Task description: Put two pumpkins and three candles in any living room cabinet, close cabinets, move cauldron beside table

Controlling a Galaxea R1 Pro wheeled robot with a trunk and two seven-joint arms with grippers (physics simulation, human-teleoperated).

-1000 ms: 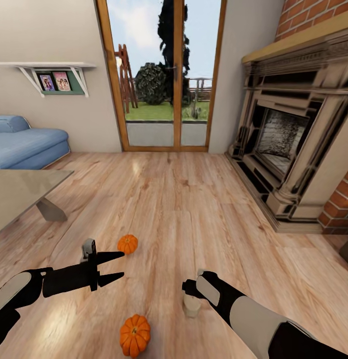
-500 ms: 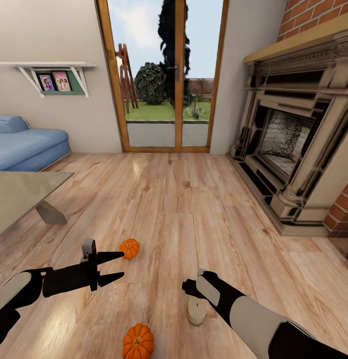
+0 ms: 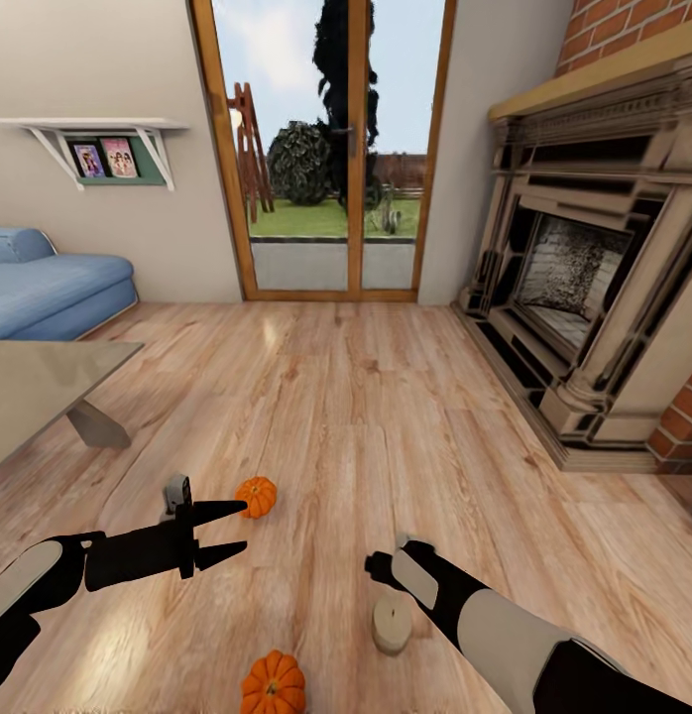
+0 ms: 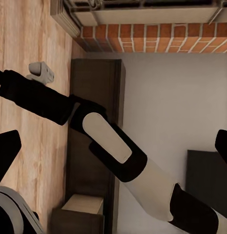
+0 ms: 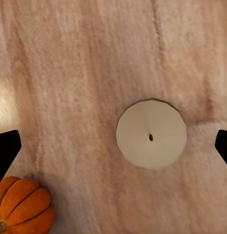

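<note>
Right tool (image 5: 113,146) hovers wide open, empty, over an upright candle (image 5: 151,140) at floor's 6 o'clock; probably light, waxy, rigid: pinch its round sides.

Both arms were matte black w/ pale beige-grey panels. Left arm (image 3: 49,575): black forearm, a rounded beige shell near the elbow, small grey block w/ dark slot on top by the wrist. Left gripper (image 3: 222,531): two thin black tapered fingers, pointed tips. Right arm (image 3: 505,635): beige oval inset on black wrist housing, long beige forearm sleeve, black upper segment. Right gripper fingertips (image 5: 6,151) plain black, tapered.
</note>
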